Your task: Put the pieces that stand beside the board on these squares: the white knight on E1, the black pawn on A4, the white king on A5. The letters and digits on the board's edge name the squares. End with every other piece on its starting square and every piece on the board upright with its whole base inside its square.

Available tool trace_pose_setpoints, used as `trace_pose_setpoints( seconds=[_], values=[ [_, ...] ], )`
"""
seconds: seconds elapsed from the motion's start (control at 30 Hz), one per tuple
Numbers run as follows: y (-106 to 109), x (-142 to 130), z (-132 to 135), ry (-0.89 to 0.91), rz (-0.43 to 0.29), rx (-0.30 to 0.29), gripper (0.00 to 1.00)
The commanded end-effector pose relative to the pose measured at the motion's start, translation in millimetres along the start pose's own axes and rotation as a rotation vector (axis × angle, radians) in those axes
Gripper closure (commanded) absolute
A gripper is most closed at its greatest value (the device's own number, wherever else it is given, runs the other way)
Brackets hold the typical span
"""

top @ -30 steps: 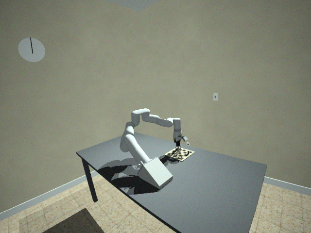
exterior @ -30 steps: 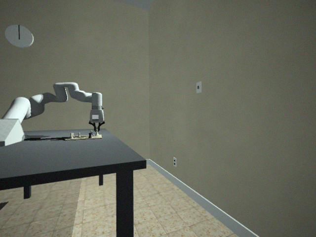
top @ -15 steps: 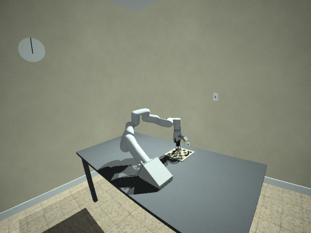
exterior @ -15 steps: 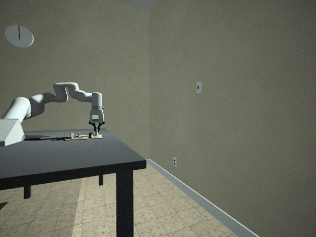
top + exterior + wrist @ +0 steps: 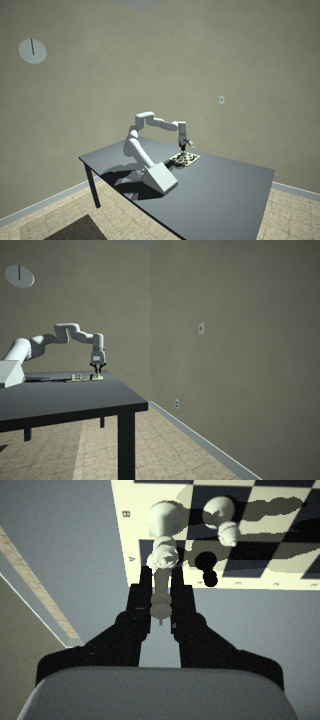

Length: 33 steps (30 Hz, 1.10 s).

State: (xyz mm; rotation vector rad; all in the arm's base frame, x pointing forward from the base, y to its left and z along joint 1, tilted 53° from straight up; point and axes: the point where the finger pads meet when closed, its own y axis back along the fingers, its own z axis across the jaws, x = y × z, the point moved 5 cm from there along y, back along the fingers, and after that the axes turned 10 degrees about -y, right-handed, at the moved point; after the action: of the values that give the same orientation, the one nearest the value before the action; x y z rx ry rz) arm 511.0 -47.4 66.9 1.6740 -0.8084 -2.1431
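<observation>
My gripper (image 5: 161, 581) (image 5: 183, 149) (image 5: 97, 371) is shut on the white king (image 5: 160, 607) (image 5: 98, 369), which is upright with its cross top towards the wrist camera. It hangs low over the corner of the chessboard (image 5: 125, 530) (image 5: 190, 163) (image 5: 85, 379), by the letter A on the edge. I cannot tell whether the king's base touches the board. The black pawn (image 5: 206, 566) (image 5: 92, 374) stands upright on the row A square beside that corner. The white knight is out of the wrist view.
A white bishop (image 5: 223, 515) stands in row B. A larger white piece (image 5: 165, 517) with a round base stands just beyond my fingertips. Two small white pieces (image 5: 73, 376) (image 5: 80, 375) stand further along the board. The board lies near the table's far edge (image 5: 232, 160), and the robot base (image 5: 160, 178) sits to its left.
</observation>
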Motion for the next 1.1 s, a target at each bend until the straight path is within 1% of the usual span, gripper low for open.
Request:
trace_pose_setpoints(
  seconds=[0.0, 1.07],
  values=[
    [2.7, 0.5, -1.0, 0.000, 0.001, 0.005, 1.00],
    [-0.7, 0.5, -1.0, 0.000, 0.001, 0.005, 1.00]
  ],
)
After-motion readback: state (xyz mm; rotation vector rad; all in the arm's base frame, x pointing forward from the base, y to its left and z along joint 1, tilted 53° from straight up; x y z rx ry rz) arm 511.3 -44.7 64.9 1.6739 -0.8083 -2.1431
